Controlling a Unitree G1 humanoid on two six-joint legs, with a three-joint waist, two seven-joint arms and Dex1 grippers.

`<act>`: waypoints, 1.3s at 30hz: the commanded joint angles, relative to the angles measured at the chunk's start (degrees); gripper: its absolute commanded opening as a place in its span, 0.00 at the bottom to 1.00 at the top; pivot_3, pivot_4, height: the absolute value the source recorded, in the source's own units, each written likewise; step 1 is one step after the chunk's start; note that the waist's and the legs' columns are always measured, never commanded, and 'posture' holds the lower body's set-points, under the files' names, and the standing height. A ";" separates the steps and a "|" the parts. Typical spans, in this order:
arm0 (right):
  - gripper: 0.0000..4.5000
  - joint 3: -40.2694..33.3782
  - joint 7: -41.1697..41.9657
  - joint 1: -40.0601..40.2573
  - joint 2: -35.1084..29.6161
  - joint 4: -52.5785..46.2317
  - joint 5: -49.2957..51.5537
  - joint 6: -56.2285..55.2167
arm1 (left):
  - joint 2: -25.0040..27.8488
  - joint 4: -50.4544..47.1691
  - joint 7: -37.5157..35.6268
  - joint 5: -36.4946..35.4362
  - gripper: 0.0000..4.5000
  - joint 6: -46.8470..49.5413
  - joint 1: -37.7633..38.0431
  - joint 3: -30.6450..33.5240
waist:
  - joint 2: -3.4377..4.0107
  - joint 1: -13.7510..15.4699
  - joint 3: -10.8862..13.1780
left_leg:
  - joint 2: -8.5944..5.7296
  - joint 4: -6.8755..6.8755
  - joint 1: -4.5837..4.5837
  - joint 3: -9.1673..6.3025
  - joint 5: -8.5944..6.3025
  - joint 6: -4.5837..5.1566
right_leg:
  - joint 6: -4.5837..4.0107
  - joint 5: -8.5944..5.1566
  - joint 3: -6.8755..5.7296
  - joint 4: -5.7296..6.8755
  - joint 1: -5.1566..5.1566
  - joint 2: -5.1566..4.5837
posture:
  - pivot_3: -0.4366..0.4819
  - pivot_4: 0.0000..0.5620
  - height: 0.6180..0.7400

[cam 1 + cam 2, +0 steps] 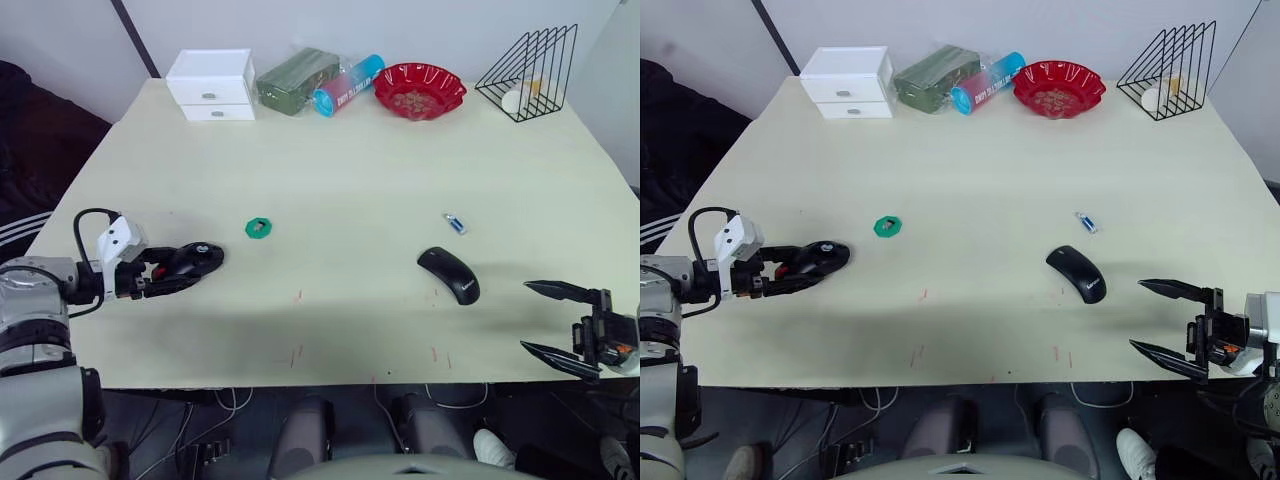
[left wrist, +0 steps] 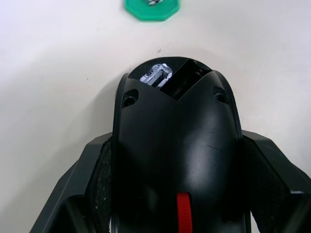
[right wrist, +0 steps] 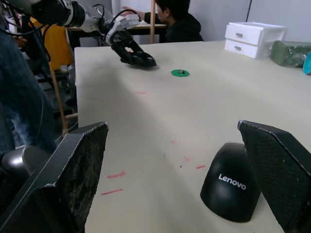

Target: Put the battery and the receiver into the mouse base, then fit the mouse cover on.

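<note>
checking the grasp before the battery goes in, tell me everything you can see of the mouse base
The mouse base is a black, smooth plastic oval body with a red scroll wheel, its open compartment showing a bit of silvery metal. It is tilted just above the table near the robot's left edge, gripped from both sides by the left pincer. A green disc lies just beyond it, apart.

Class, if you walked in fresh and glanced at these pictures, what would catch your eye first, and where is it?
Probably the left gripper, shut on the mouse base at the table's left edge. Next, the glossy mouse cover lying alone toward the right, with the right gripper open beside it. The red bowl at the far edge stands out too.
</note>
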 commanded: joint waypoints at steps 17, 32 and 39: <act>1.00 1.76 1.26 -2.46 -1.23 2.21 -0.02 -0.86 | -1.07 -72.69 16.79 -14.23 0.65 40.69 18.70 -3.06 | 0.11 0.06 0.11 | -0.02 0.05 -0.05 -0.45 0.00 0.00 | 0.00 0.00 -0.03 0.00 0.02 0.00 | 0.48 0.27 1.00; 1.00 1.29 1.14 -2.95 -1.10 0.57 -0.08 0.66 | -9.19 -85.10 25.12 -10.27 0.65 48.24 12.32 -23.90 | 0.16 0.06 0.17 | -0.07 0.07 -0.08 -0.53 0.00 0.00 | -0.01 -0.01 0.01 -0.03 0.03 0.11 | 0.48 0.27 1.00; 1.00 0.86 0.50 -1.18 -0.91 -1.08 0.07 0.83 | -12.40 -81.42 26.34 -3.74 0.65 46.13 9.13 -32.97 | 0.16 0.24 0.17 | -0.10 0.11 -0.15 -0.56 0.00 0.00 | 0.00 -0.01 0.02 -0.07 0.03 0.13 | 0.48 0.27 1.00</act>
